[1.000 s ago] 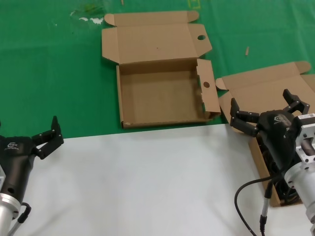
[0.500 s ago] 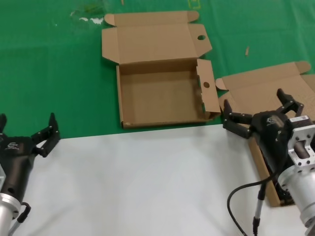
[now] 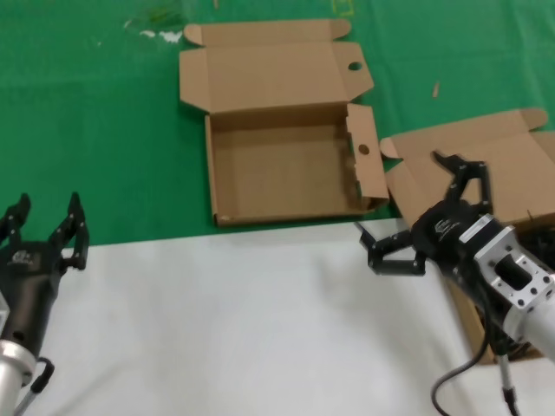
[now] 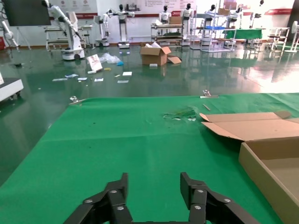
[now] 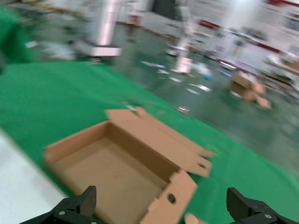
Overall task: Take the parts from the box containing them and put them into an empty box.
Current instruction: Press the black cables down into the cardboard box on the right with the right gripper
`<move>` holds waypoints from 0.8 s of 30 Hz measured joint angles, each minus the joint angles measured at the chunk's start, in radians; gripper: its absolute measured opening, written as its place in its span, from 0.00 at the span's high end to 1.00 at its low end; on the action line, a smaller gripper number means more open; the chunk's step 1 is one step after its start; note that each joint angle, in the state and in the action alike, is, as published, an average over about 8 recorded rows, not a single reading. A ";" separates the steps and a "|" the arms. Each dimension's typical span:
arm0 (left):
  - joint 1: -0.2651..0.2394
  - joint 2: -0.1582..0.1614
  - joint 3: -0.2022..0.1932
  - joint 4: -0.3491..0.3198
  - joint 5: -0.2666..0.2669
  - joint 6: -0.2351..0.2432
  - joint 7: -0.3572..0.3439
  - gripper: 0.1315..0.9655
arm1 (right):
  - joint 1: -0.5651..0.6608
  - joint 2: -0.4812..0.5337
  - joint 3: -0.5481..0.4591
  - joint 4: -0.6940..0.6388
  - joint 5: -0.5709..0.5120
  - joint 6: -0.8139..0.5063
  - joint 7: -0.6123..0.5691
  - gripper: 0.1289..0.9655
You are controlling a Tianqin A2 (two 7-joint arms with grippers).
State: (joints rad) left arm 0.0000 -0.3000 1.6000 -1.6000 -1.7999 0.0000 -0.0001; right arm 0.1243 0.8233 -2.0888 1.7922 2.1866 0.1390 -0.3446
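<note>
The empty box (image 3: 286,169) lies open at the middle of the green mat, with a round hole in its lid tab (image 3: 354,66) and one in its side flap (image 3: 363,149). It also shows in the right wrist view (image 5: 112,163) and the left wrist view (image 4: 273,163). The box containing the parts (image 3: 486,160) sits at the right. My right arm hides most of it; only a dark bit of the cables (image 3: 545,232) shows. My right gripper (image 3: 403,208) is open wide and empty, between the two boxes. My left gripper (image 3: 48,208) is open and empty at the near left.
A white sheet (image 3: 243,321) covers the near half of the table, and the green mat (image 3: 87,121) covers the far half. A black cable (image 3: 451,381) hangs under my right arm. White scraps (image 3: 160,35) lie on the mat at the far left.
My right gripper has swung left, off the right-hand box toward the gap between the boxes, and has turned. My left gripper has partly closed, staying nearly in place.
</note>
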 joint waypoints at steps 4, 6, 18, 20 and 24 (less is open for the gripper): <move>0.000 0.000 0.000 0.000 0.000 0.000 0.000 0.61 | 0.118 0.174 -0.153 0.033 -0.049 -0.098 0.019 0.00; 0.000 0.000 0.000 0.000 0.000 0.000 0.000 0.68 | 0.199 0.255 -0.234 0.042 -0.130 -0.171 0.085 0.00; 0.000 0.000 0.000 0.000 0.000 0.000 0.000 0.90 | 0.707 0.462 -0.597 -0.002 -0.654 -0.694 0.449 0.00; 0.000 0.000 0.000 0.000 0.000 0.000 0.000 0.92 | 0.764 0.456 -0.617 -0.022 -0.720 -0.778 0.472 0.00; 0.000 0.000 0.000 0.000 0.000 0.000 0.000 0.96 | 0.834 0.422 -0.609 -0.074 -0.817 -0.944 0.467 0.00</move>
State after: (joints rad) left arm 0.0000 -0.3000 1.6000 -1.6000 -1.7999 0.0000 -0.0001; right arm 0.9587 1.2452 -2.6973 1.7185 1.3695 -0.8048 0.1225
